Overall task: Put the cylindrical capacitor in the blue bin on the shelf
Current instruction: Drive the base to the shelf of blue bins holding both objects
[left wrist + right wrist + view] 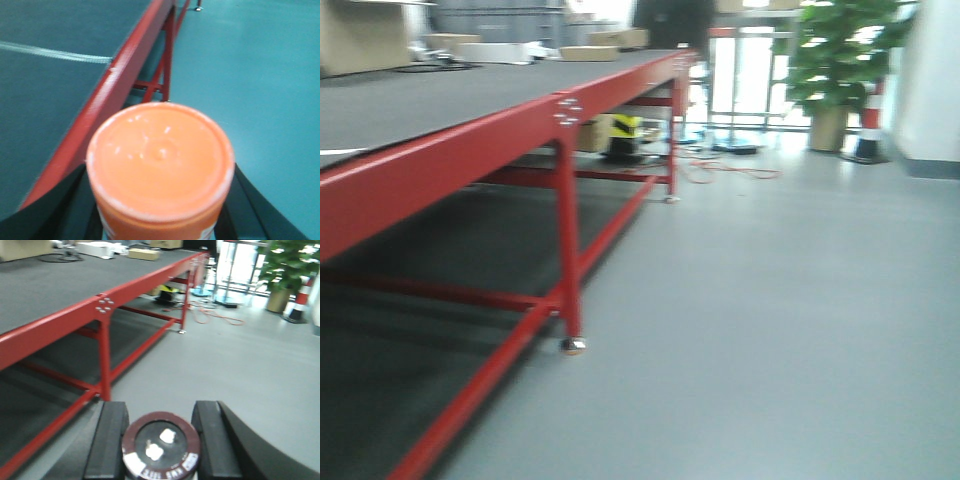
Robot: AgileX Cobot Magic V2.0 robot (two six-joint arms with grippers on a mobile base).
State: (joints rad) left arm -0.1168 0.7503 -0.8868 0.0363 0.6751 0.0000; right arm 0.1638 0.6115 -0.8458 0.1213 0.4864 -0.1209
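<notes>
In the right wrist view, the cylindrical capacitor [160, 444] shows end-on: a dark brownish rim around a black face with two pale terminals. My right gripper [161, 437] is shut on it, one black finger [111, 436] pressed to each side. My left gripper [160, 222] is shut on an orange-lidded round container [160, 155], which fills the left wrist view between the dark fingers [50, 212]. The shelf and the blue bin are out of view. Neither gripper appears in the front view.
A long red-framed table [470, 150] with a dark mat top runs along the left, its legs [568, 250] standing on grey floor. Boxes lie on its far end. A potted plant [840, 60], a striped cone [870, 130] and an orange cable [730, 170] are ahead.
</notes>
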